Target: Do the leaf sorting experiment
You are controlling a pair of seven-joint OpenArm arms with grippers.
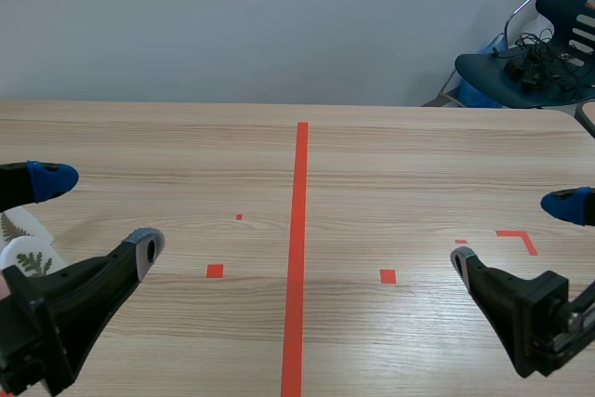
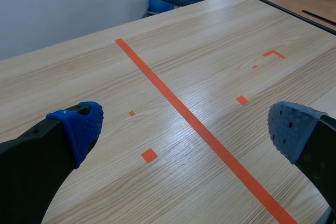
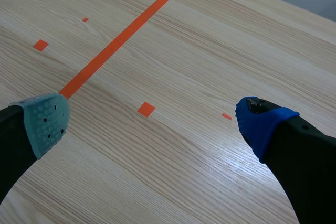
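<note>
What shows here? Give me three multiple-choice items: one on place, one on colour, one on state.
1. Where are the leaf cards? A) by the left fingers B) on a shelf C) in a basket
2. The long tape line is: A) blue B) orange-red C) green
3. The right fingers are: A) open, empty B) shut on a card C) shut on nothing
Key: 1A, they lie at the left fingers; 2B, plainly orange-red; 3A, wide apart, nothing between.
</note>
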